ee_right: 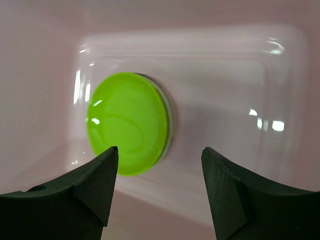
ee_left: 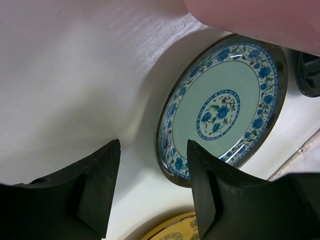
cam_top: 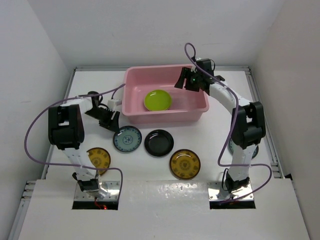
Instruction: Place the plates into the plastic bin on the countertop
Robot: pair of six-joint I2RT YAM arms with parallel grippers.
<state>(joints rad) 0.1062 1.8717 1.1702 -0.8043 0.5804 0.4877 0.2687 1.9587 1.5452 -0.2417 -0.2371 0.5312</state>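
The pink bin (cam_top: 135,75) stands at the back of the white countertop (cam_top: 90,80), with a lime green plate (cam_top: 158,100) lying in it. My right gripper (cam_top: 187,81) hovers open and empty above the bin's right half; its wrist view shows the green plate (ee_right: 127,129) on the bin floor (ee_right: 225,100). In front of the bin lie a teal-blue plate (cam_top: 127,139), a black plate (cam_top: 159,142) and two amber plates (cam_top: 185,164) (cam_top: 98,159). My left gripper (cam_top: 109,121) is open, just left of the teal-blue plate (ee_left: 225,107), one finger (ee_left: 210,180) over its rim.
Another plate (cam_top: 254,150) lies partly hidden behind my right arm at the right edge. White walls close in the countertop on three sides. A white block (cam_top: 114,103) with a purple cable sits on my left gripper. The bin's pink corner (ee_left: 260,20) shows in the left wrist view.
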